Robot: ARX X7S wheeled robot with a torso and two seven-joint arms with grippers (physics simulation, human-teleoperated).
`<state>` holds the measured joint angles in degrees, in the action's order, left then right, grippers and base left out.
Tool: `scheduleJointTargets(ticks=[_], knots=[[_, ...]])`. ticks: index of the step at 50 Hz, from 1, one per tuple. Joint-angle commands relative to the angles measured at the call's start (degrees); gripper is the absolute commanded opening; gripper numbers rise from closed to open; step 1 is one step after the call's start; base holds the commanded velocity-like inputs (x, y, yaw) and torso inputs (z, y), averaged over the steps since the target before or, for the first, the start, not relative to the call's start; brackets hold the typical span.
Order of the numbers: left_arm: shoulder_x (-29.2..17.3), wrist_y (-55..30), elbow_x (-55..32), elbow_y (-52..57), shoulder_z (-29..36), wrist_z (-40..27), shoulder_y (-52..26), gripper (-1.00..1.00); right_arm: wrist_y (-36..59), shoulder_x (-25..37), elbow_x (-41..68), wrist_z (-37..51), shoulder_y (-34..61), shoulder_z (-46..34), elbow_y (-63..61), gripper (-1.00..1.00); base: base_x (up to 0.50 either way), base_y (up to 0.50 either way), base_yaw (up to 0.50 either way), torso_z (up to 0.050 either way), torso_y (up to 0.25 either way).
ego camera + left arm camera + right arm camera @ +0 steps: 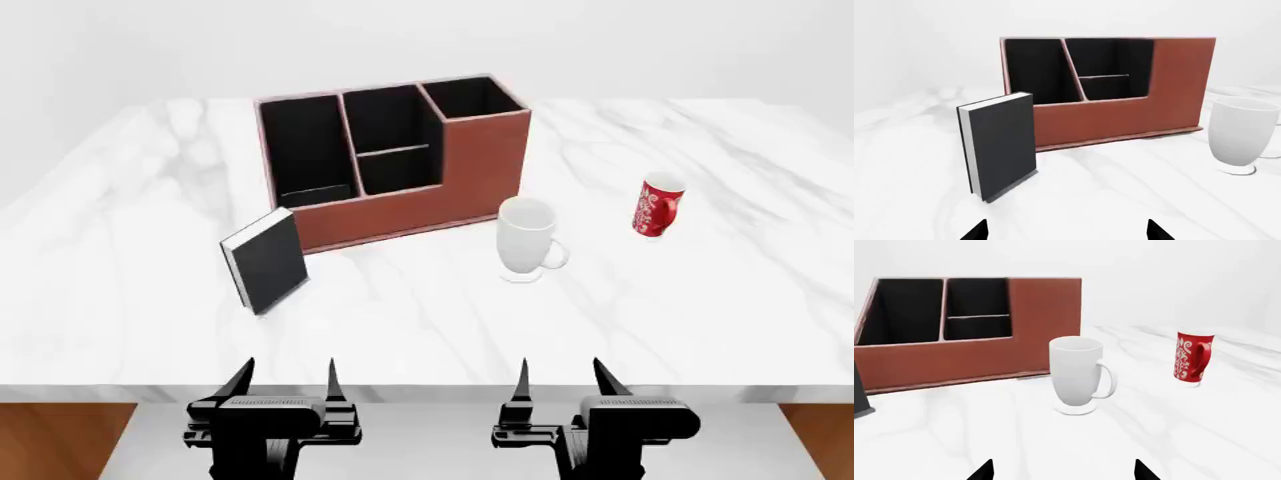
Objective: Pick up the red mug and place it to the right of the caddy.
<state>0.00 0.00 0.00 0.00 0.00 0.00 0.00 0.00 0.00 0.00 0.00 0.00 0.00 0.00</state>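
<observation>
Both of my grippers hang at the near edge of the marble table (120, 300), over nothing: my left gripper (286, 383) and my right gripper (562, 380) each have their two dark fingers spread wide apart, with nothing between them, and from each wrist camera I see only the finger tips poking into view. Going by size, the white marble-veined table comes first, filling most of what my head camera sees. On it, toward the far left, stands the caddy (400, 205), a reddish-brown leather-look organizer with black-lined compartments and a stepped front, its tallest section at its right end. Next is the black book (267, 262) with white pages, standing upright just in front of the caddy's left front corner, close to it; I cannot tell from these views whether they touch. Then comes the white mug (525, 238), a plain footed one standing upright just off the caddy's right front corner, its handle turned toward the right and toward me. Smallest is the red mug (657, 207), tall and narrow with a white pattern, upright on the table to the right of the white mug and well apart from the caddy, its handle on its right side in my right wrist view (1193, 358).
</observation>
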Motion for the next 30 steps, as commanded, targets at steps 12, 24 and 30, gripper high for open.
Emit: scheduleJointTargets(ticks=[12, 24, 30], knots=[[-2.66, -1.22, -3.8, -0.74, 2.78, -3.06, -1.05, 1.0, -2.37, 3.14, 1.27, 2.29, -1.45, -4.38, -1.29, 1.0, 0.0, -0.23, 0.0, 0.0, 0.0], [-3.73, -0.4, -4.54, -1.63, 3.91, -4.71, -1.3, 1.0, -3.09, 4.15, 1.54, 3.84, -1.34, -5.71, -0.82, 1.0, 0.0, -0.5, 0.0, 0.0, 0.0], [-4.19, -0.21, -4.76, -1.55, 4.46, -5.36, -1.19, 1.0, -3.5, 4.58, 1.73, 4.43, -1.42, -6.25, -0.78, 1.0, 0.0, -0.5, 0.0, 0.0, 0.0]])
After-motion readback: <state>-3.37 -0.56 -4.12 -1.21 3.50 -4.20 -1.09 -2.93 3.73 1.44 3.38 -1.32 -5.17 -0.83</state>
